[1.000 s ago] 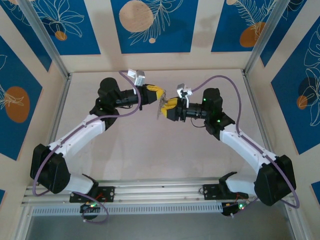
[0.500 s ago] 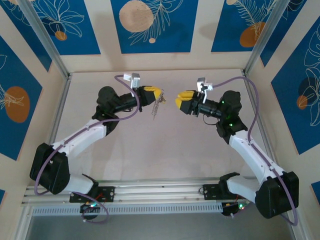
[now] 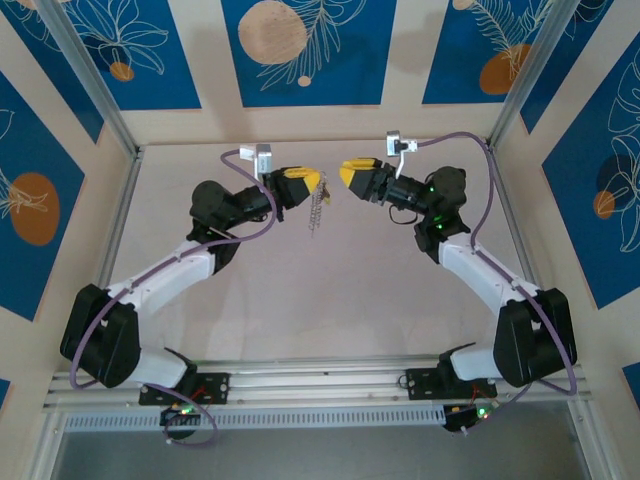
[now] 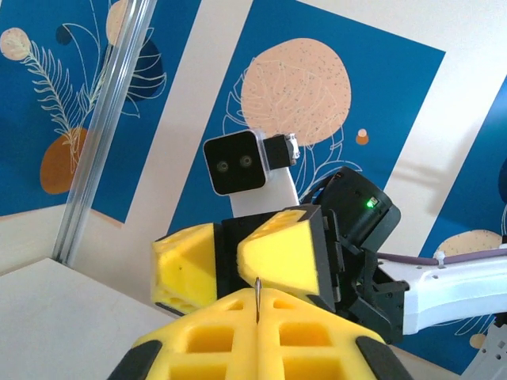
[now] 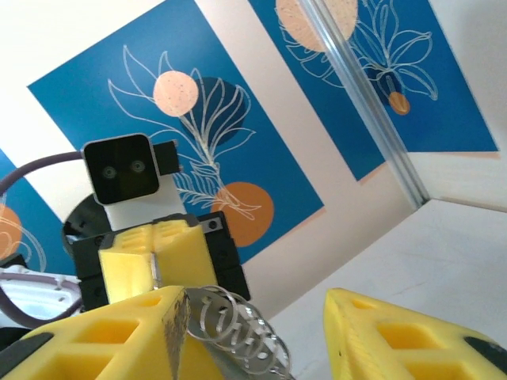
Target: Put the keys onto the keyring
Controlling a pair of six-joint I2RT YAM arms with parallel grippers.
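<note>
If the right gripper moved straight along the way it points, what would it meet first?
Likely the keyring hanging from the left gripper, just ahead of the right gripper; depth is unclear.

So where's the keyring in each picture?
Top external: keyring hangs from the left gripper, centre.
Left wrist: likely the thin metal sliver pinched between the fingers, bottom centre.
Right wrist: silvery loops, bottom centre-left.
Shared landmark: the left gripper's yellow fingers.

Silvery metal glinting glossy on the keyring [image 3: 318, 212], matt yellow plastic on the left gripper [image 3: 312, 183] and right gripper [image 3: 350, 177], black glossy arm housings [image 3: 215, 195], a smooth matt table [image 3: 330, 290], brushed metal posts [image 3: 92, 85].
</note>
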